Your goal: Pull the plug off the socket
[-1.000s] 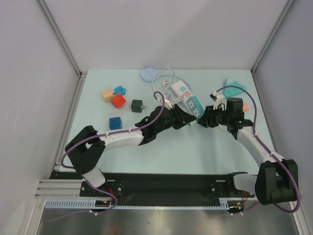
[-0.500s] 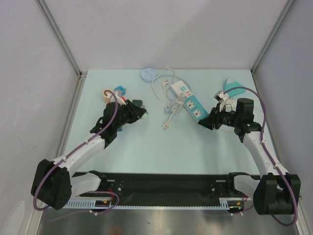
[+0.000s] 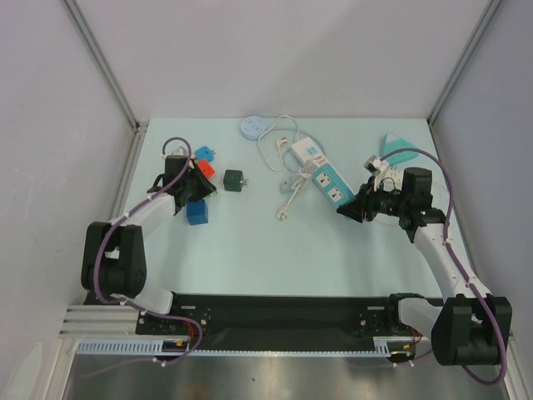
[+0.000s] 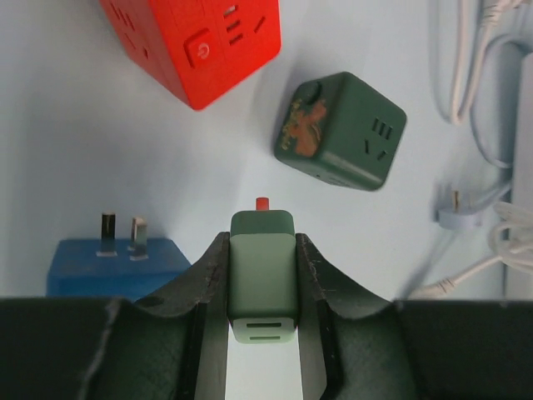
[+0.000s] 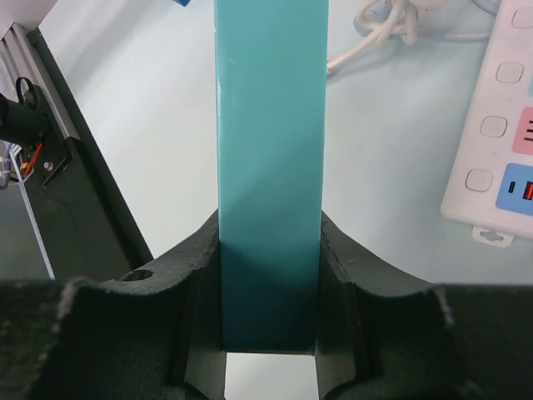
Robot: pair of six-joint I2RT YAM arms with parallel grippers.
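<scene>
Both my claws are showing in the overhead view. My left claw (image 3: pixel 198 185) is hovering at the left side of the table (image 3: pixel 250 246), just beside a blue cube (image 3: pixel 196 212) and near a dark green cube (image 3: pixel 232 179). My right claw (image 3: pixel 351 208) is pinching the near end of the teal power strip (image 3: pixel 331 183), which is held slanted in the air near a white power strip (image 3: pixel 306 152) and a loose white cable (image 3: pixel 287 187). What my left claw is carrying is too small to tell from up there. Through my left wrist camera, my left claw (image 4: pixel 261 250) is closing narrowly on a small pale green plug (image 4: pixel 262 287), with its red tip (image 4: pixel 262 203) pointing away from me. The plug is sitting free of any socket, well apart from the teal power strip. Beyond it a red cube (image 4: pixel 196 42), the dark green cube (image 4: pixel 341 129) and the blue cube (image 4: pixel 117 262) with two prongs are lying on the table. Through my right wrist camera, my right claw (image 5: pixel 268 242) is squeezing the teal power strip (image 5: pixel 268 125) from both sides. That strip is running straight away from me, and the white power strip (image 5: pixel 504 125) is lying off to the right.
</scene>
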